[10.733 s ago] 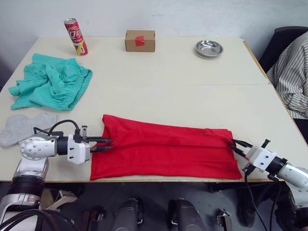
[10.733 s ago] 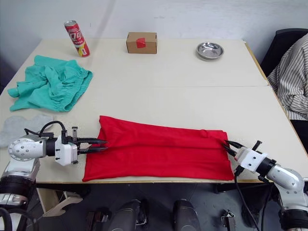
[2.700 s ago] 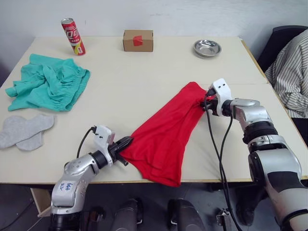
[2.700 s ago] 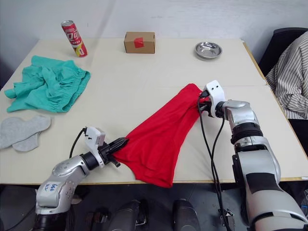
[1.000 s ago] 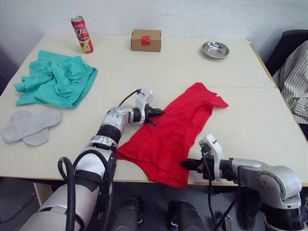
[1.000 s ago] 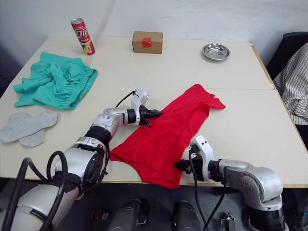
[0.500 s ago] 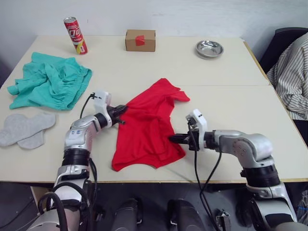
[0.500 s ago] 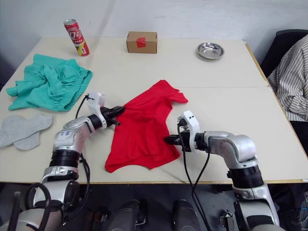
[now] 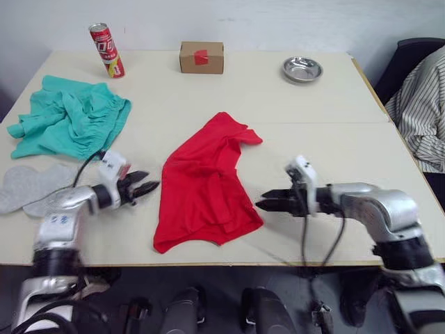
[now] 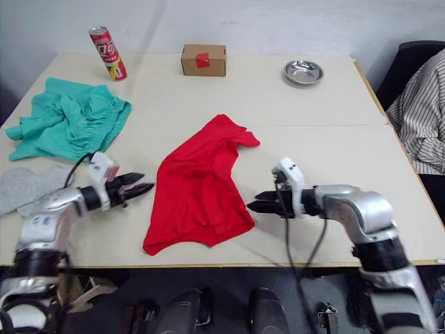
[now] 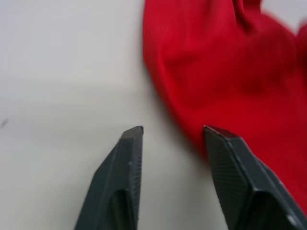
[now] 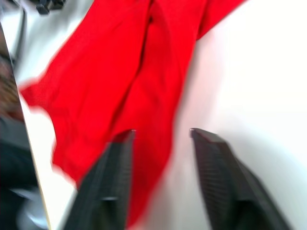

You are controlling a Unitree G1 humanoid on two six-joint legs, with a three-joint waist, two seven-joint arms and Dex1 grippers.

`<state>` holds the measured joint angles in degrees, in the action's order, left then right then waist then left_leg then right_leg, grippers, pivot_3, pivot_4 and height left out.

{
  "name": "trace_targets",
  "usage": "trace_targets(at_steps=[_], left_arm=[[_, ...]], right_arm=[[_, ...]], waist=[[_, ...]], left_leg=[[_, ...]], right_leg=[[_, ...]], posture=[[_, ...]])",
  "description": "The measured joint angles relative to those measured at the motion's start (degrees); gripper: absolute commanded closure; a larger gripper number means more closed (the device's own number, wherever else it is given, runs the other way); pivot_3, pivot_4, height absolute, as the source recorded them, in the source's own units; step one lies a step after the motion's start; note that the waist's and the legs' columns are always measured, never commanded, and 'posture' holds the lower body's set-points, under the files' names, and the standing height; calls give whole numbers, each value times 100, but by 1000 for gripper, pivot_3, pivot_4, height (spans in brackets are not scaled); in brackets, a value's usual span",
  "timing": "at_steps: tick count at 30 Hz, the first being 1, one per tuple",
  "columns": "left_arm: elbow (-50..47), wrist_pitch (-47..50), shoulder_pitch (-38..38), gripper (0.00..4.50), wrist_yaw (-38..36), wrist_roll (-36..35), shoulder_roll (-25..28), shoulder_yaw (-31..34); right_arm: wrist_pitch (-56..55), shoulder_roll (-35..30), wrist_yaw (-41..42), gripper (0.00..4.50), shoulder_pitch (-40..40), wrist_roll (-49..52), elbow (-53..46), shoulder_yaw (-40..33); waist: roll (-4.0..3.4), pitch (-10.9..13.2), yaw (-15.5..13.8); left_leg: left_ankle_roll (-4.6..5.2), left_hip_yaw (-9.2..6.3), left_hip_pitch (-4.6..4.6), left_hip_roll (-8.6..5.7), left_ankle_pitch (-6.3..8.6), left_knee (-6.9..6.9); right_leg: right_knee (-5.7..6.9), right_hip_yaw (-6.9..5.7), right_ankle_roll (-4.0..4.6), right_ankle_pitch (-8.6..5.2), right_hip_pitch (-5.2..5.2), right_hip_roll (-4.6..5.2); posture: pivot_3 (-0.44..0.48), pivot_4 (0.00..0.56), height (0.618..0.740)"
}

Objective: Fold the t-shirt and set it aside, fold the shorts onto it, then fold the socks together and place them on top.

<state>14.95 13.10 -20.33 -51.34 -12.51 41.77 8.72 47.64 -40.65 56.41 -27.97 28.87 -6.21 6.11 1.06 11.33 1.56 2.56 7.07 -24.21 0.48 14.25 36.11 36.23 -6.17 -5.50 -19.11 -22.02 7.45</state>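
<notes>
In the head views, your t-shirt (image 9: 207,179) lies rumpled and loosely doubled at the centre of the tabletop (image 9: 334,139). The shorts (image 9: 69,124) sit bunched at the left, with the socks (image 9: 28,186) below them near the left edge. Your left gripper (image 9: 144,188) is moving just left of the shirt and your right gripper (image 9: 268,203) just off its lower right corner; both have their fingers parted and hold nothing.

The left wrist view shows the fingers (image 11: 127,163) spread over bare tabletop, the red hem beside one tip. The right wrist view shows the same gap, with red cloth behind.

The cotton looks light and limp (it will sag and drag), so I'd pinch hems or corners, not the middle.
</notes>
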Motion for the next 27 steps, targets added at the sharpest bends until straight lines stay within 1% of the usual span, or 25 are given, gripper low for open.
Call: trace_targets(at_steps=[1, 3, 4, 5, 8, 10, 13, 16, 18, 19, 24, 27], left_arm=[[42, -760, 158, 1030, -270, 81, 167, 12], [194, -2442, 239, 462, -823, 125, 295, 28], [244, -3022, 246, 104, -1005, 159, 345, 11], [426, -3514, 233, 20, -1136, 208, 413, -32], [1163, -4728, 147, 20, -1334, 479, 491, -171], [1561, -5483, -1, 20, -1391, 646, 509, -351], [1997, -6411, -319, 20, -1488, 821, 624, -594], [2202, -7016, -449, 20, -1596, 821, 711, -811], [2174, -7342, -450, 20, -1733, 734, 785, -1018], [2158, -7444, -444, 20, -1782, 671, 788, -1098], [1922, -7572, -328, 20, -1856, 355, 778, -1435], [1898, -7555, -297, 20, -1825, 300, 748, -1499]], right_arm=[[-796, -170, 303, 1068, 117, -294, 96, 47], [-2567, -270, 816, 423, 120, -905, 621, 182], [-3246, -302, 1004, 51, 104, -1135, 855, 268], [-3963, -299, 1196, 5, 69, -1358, 1140, 352], [-5758, -204, 1482, 5, -56, -1891, 2046, 503], [-6883, -79, 1536, 5, -205, -2189, 2633, 592], [-8361, 156, 1503, 5, -475, -2503, 3281, 698], [-9320, 307, 1409, 5, -682, -2733, 3744, 768], [-9771, 424, 1333, 5, -824, -2864, 4015, 856], [-9925, 486, 1291, 5, -881, -2906, 4103, 889], [-10401, 684, 1121, 5, -1065, -3015, 4463, 1018], [-10699, 716, 1028, 5, -1160, -3130, 4525, 1156]], waist=[[0, 0, 1], [0, 0, -7], [0, 0, -7], [0, 0, 0], [-1, 0, 10], [-1, 1, 15], [-2, 0, 28], [-2, 0, 47], [-2, 0, 66], [-3, 0, 78], [-3, 0, 145], [-6, -2, 166]], left_leg=[[-8, 13, 4, 0, 5, -5], [-7, 23, 7, 0, 4, -1], [-4, 25, 9, -1, 2, 0], [-3, 27, 15, 0, 2, 0], [4, 32, 16, 2, -2, 1], [34, 35, 13, 4, -20, 3], [35, 41, 21, 5, -21, 6], [38, 50, 56, 9, -17, 4], [37, 66, 101, 14, -3, -4], [36, 69, 104, 16, 0, -4], [34, 70, 104, 22, 1, 0], [34, 72, 107, 22, 1, 2]], right_leg=[[-6, -2, -1, 1, -2, 0], [-8, -17, -10, 6, 0, 1], [-10, -18, -12, 12, 1, 3], [-12, -16, -11, 16, 5, 3], [-8, -14, -10, 20, 1, 2], [-3, -14, -10, 19, -3, 2], [8, -14, -10, 19, 0, 2], [18, -15, -10, 19, 28, 4], [7, -15, -8, 18, 59, 11], [9, -13, -7, 17, 59, 10], [32, -2, -2, 15, 55, 22], [33, -1, 1, 13, 55, 21]], posture=[[0, 150, 740], [0, 150, 740], [0, 150, 740], [0, 150, 740], [0, 150, 740], [0, 150, 740], [0, 150, 740], [0, 150, 740], [0, 150, 740], [0, 150, 740], [0, 150, 740], [0, 150, 740]])
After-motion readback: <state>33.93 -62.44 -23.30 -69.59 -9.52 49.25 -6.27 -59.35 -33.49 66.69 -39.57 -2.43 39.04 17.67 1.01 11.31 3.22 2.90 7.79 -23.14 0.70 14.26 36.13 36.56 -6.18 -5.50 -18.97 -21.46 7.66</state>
